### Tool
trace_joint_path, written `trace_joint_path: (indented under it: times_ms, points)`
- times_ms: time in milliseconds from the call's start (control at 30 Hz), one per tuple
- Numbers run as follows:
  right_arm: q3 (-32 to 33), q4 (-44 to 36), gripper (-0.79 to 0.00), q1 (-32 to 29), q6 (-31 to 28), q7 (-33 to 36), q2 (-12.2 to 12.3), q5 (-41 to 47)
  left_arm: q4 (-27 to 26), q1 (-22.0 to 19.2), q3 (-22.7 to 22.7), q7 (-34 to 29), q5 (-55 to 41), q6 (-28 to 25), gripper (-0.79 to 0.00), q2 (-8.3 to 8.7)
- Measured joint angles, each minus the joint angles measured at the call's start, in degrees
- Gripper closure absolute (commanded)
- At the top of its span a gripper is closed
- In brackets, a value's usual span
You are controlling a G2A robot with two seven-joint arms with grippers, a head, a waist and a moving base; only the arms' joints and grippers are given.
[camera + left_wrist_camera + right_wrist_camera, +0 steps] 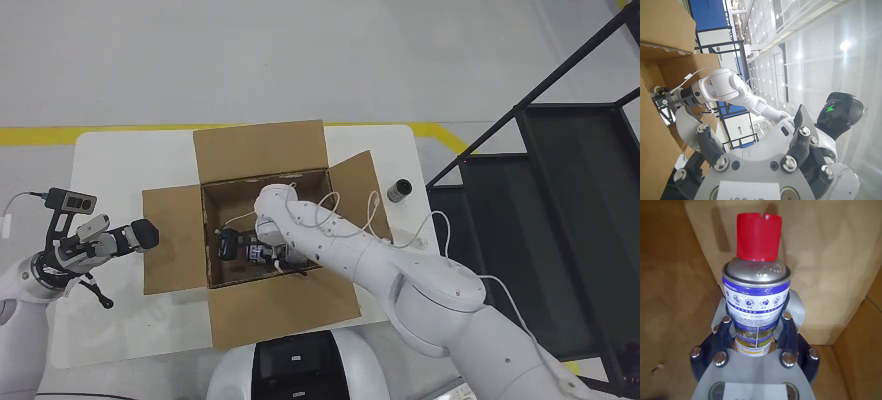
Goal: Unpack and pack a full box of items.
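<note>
Right wrist view shows the right pincer clamped on a red-capped spray can, its base hidden behind the pincer's plate, inside the cardboard box; the left pincer gapes apart beside the box.

Cardboard box at table centre, four flaps splayed open. Inside it, spray can: red cap, silver shoulder, blue-white label, clamped in right gripper. Small dark cylinder stands on table at box's 3 o'clock
</note>
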Motion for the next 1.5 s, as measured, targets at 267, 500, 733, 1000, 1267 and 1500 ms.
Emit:
trace_joint_path:
  times_ms: [267, 500, 733, 1000, 1267, 1500]
  points:
    - [3.4, -4.2, 0.000, 0.9, 5.2, 0.7, 1.4, -0.5, 0.0, 0.0, 0.0, 0.0, 0.0, 0.0, -0.785, 0.00]
    - [8.4, -18.3, 0.000, -2.7, 9.5, 8.4, 6.6, -4.3, 0.0, 0.0, 0.0, 0.0, 0.0, 0.0, -0.785, 0.00]
    - [19.2, -41.5, 0.000, -13.7, 8.8, 12.7, 14.4, -11.7, 0.0, 0.0, 0.0, 0.0, 0.0, 0.0, -0.785, 0.00]
    - [23.2, -48.3, 0.000, -18.8, 8.1, 11.2, 16.5, -15.1, 0.0, 0.0, 0.0, 0.0, 0.0, 0.0, -0.785, 0.00]
    - [23.2, -48.3, 0.000, -18.8, 8.1, 11.2, 16.5, -15.1, 0.0, 0.0, 0.0, 0.0, 0.0, 0.0, -0.785, 0.00]
    - [23.2, -48.3, 0.000, -18.8, 8.1, 11.2, 16.5, -15.1, 0.0, 0.0, 0.0, 0.0, 0.0, 0.0, -0.785, 0.00]
